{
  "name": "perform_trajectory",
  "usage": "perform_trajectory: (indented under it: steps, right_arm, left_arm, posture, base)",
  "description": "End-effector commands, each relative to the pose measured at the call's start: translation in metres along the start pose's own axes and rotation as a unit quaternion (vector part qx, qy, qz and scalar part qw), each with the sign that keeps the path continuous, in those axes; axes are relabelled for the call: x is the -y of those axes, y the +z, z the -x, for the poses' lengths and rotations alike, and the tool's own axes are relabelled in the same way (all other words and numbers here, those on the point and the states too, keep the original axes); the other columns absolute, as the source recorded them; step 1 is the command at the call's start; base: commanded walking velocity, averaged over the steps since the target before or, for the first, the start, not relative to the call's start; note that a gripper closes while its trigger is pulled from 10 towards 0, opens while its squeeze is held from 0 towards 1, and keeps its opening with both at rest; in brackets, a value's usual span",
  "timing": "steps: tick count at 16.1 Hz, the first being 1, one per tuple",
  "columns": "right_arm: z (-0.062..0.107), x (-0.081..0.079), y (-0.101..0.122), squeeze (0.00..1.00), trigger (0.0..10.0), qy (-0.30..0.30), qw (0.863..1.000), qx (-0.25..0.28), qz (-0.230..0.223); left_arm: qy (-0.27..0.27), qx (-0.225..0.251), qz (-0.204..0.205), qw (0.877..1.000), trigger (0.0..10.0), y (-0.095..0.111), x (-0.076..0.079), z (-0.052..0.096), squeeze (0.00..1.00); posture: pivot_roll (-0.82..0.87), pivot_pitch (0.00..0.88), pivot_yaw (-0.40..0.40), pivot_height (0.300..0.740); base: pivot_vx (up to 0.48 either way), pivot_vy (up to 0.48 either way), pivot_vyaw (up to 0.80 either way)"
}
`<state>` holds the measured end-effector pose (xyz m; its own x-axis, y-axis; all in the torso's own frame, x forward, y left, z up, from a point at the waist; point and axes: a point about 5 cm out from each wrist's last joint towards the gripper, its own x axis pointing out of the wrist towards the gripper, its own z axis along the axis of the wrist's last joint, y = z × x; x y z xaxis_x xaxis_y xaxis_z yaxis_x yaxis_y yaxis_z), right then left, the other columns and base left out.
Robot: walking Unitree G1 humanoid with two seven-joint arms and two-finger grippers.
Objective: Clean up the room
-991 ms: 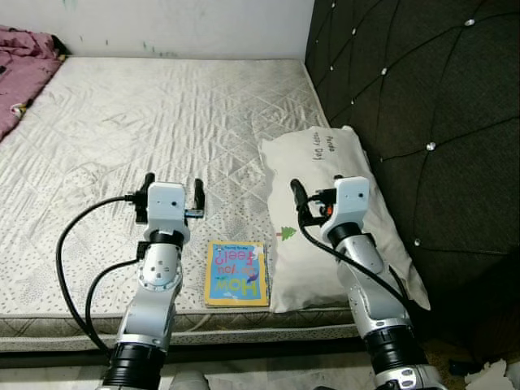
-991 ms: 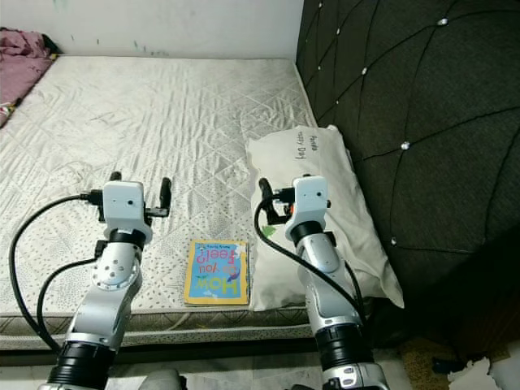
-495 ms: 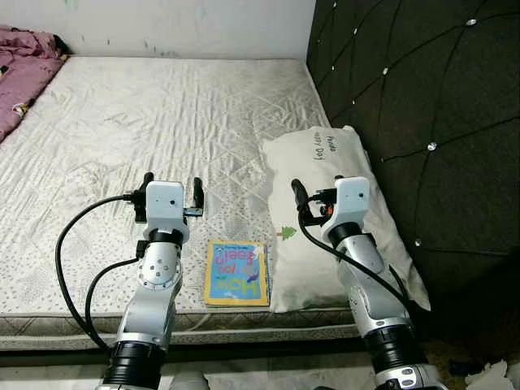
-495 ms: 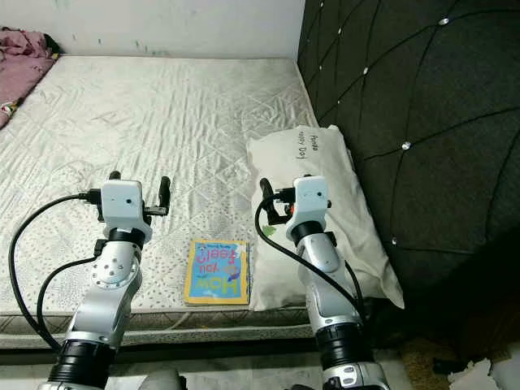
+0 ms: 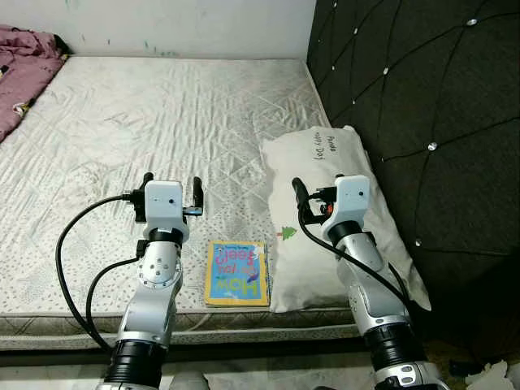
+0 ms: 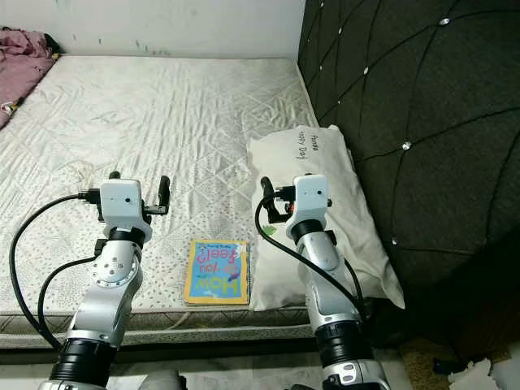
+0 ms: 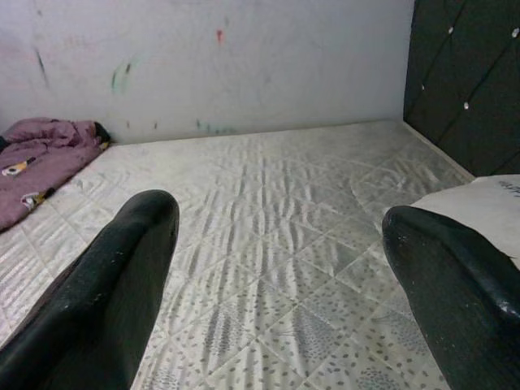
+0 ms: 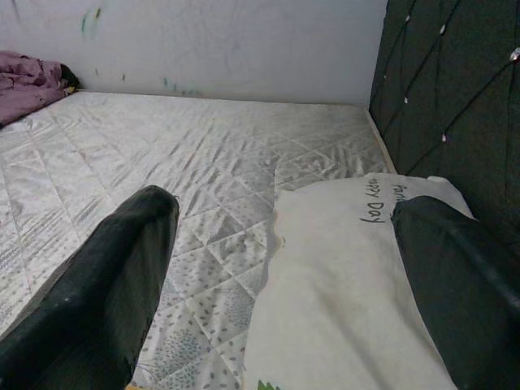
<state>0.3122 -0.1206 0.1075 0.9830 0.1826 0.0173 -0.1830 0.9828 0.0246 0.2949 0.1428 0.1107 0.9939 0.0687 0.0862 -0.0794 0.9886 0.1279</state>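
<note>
Mattress near edge: the quilted mattress (image 5: 122, 122) ends just below both arms, a thin strip of floor showing under it.
Book: a children's picture book (image 5: 236, 273) lies flat on the mattress close to the near edge, between the two arms, its right side just beside the pillow.
Left gripper: left gripper (image 5: 171, 189) hovers above the mattress just left of the book and a little beyond it, fingers spread wide, grasping nothing.
Right gripper: right gripper (image 6: 291, 193) hangs over the near half of the pillow, fingers parted and empty.
Pillow: a white pillow (image 5: 325, 162) lies along the mattress's right edge, against the dark tufted headboard (image 5: 422, 122); its near corner overhangs the mattress's near edge.
Open room: bare quilting stretches from the grippers to the far edge at the wall (image 7: 244, 57).
Far left corner: a crumpled purple blanket (image 5: 20, 73).
</note>
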Motion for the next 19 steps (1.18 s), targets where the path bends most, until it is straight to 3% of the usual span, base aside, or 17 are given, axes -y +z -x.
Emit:
perform_trajectory:
  steps: [1,8,19]
  right_arm:
    - [-0.0018,0.0028,-0.0001,0.0,10.0,-0.004,1.0,-0.006,0.003]
    - [-0.0024,0.0029,-0.0006,0.0,10.0,-0.006,1.0,-0.008,0.004]
    - [-0.0025,0.0031,-0.0019,0.0,10.0,-0.005,1.0,-0.011,0.006]
  left_arm:
    - [0.003,0.002,0.001,1.0,10.0,0.0008,-0.0005,-0.0019,0.0]
    - [0.001,0.0,0.007,1.0,10.0,0.0006,0.0004,-0.0024,0.0]
    - [-0.001,0.001,0.01,1.0,10.0,0.0012,0.0015,-0.0024,0.0]
  posture:
    - [0.08,0.0,-0.017,0.74]
    - [0.08,0.0,-0.016,0.74]
    - [0.08,0.0,-0.016,0.74]
  base:
    - [0.0,0.0,0.0]
    - [0.0,0.26,0.0]
    - [0.0,0.42,0.0]
